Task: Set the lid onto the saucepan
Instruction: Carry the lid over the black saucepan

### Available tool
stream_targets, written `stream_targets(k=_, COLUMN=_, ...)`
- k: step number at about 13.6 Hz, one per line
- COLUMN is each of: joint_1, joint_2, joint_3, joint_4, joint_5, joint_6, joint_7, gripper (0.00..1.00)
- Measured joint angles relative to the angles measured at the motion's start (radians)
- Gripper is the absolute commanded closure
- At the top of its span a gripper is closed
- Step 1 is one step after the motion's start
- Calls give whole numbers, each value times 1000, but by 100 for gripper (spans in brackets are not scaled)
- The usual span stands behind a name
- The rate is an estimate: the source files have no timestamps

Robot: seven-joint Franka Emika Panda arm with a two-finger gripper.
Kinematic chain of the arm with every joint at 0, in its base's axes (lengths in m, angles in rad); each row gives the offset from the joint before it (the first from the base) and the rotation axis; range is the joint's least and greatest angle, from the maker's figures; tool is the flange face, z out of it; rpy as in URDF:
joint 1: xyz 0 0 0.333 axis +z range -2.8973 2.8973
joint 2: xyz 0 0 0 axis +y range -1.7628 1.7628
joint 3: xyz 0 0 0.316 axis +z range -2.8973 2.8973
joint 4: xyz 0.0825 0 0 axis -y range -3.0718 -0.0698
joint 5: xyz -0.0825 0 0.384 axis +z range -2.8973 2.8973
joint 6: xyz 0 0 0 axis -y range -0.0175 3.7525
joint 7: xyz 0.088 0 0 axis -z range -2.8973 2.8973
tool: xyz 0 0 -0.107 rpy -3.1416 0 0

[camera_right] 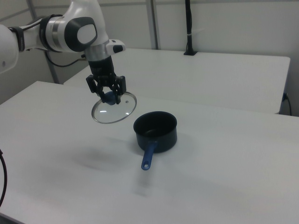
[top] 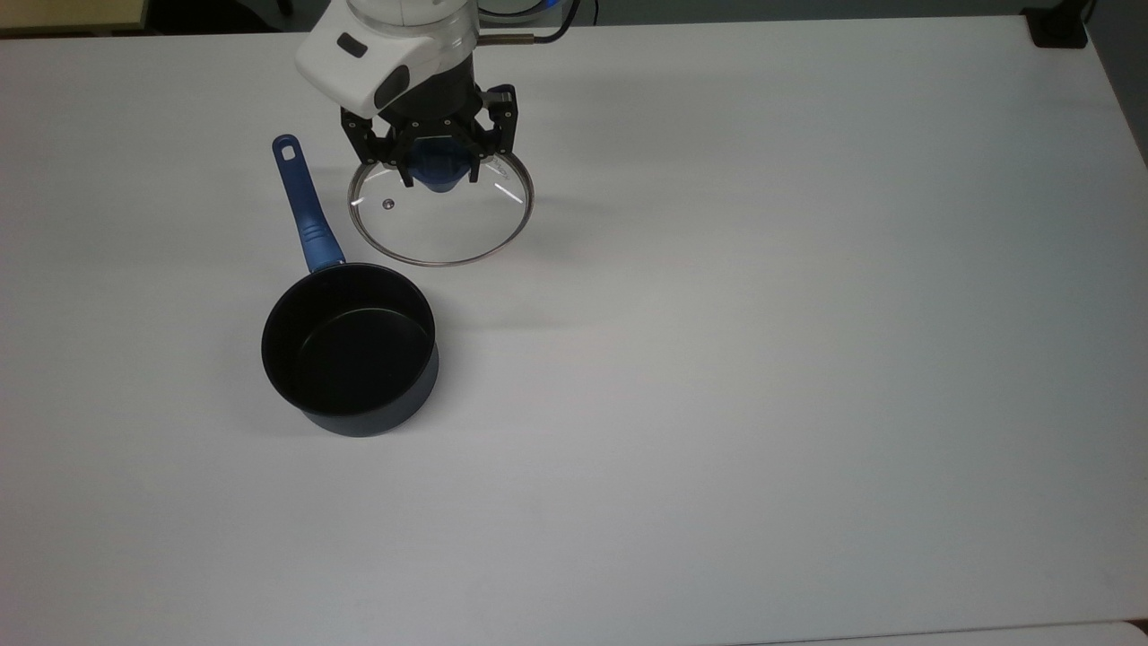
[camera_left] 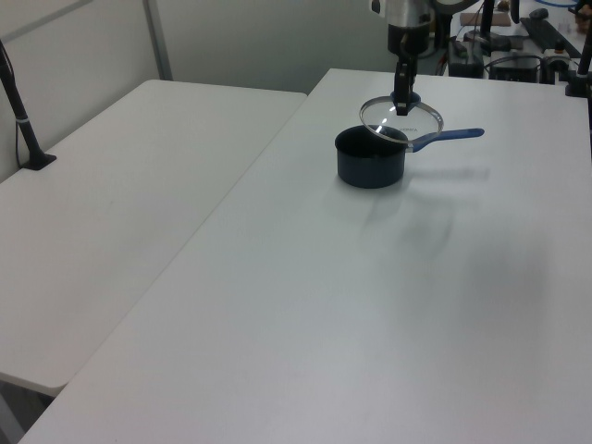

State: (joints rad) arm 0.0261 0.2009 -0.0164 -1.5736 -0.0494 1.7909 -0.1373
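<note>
- Gripper (top: 437,161) pinching the lid (top: 440,220) by its knob, lifted off the table (top: 807,359).
- Saucepan (top: 350,348) open; lid not yet over it, placing remains.

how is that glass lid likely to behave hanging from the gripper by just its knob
The lid is a wide glass disc that the gripper holds only by the small blue knob, so it may well tilt or swing; in the right view it already hangs slanted. Glass with a metal rim probably stays stiff but could chip if set hard on the saucepan.
</note>
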Motion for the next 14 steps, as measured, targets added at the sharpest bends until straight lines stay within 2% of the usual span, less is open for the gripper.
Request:
stream_targets(k=2, joint_1=-1, joint_2=14, joint_3=-5, joint_4=2, joint_5=0, joint_6=2, joint_7=0, gripper=51)
stream_targets(k=6, joint_1=-13, joint_2=95, joint_3=-47, joint_4=56, joint_5=0, joint_6=79, joint_7=-2, gripper=51)
stream_targets(k=9, joint_1=-29, joint_2=104, joint_3=-68, joint_4=71, joint_5=0, joint_6=83, joint_7=-12, gripper=51)
stream_targets(k=14, joint_1=-86, joint_2=106, joint_3=-69, joint_4=73, joint_5=24, joint_6=142, joint_7=-16, gripper=52)
